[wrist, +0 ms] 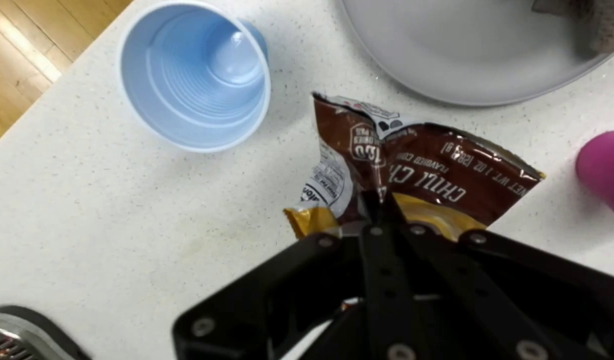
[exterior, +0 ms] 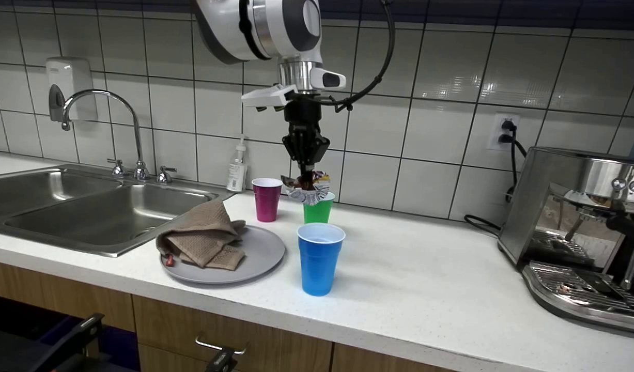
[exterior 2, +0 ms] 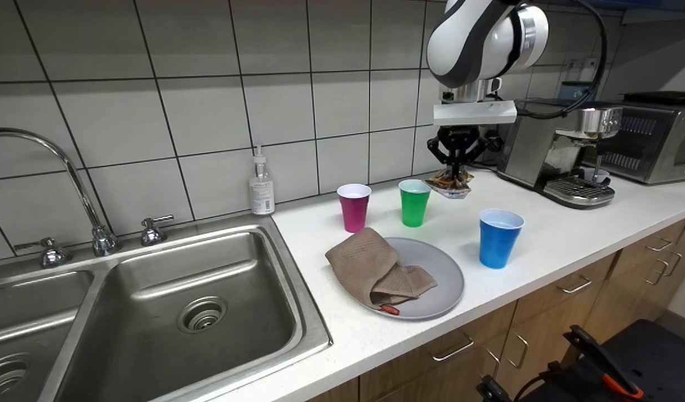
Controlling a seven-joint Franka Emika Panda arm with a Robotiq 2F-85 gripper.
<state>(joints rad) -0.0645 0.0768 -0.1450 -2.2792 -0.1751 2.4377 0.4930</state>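
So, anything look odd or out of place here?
A rumpled brown textured cloth lies heaped on the round grey plate, an odd resting place; the shiny brown snack bag also looks crumpled, pinched in the black pincer.

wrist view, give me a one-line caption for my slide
The claw pinches a crumpled brown snack bag above a white counter, with a blue cup and gray plate in frame.

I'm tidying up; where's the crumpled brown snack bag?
In an exterior view, the bag hangs right of centre, clamped in the black pincer, right of the green plastic cup.
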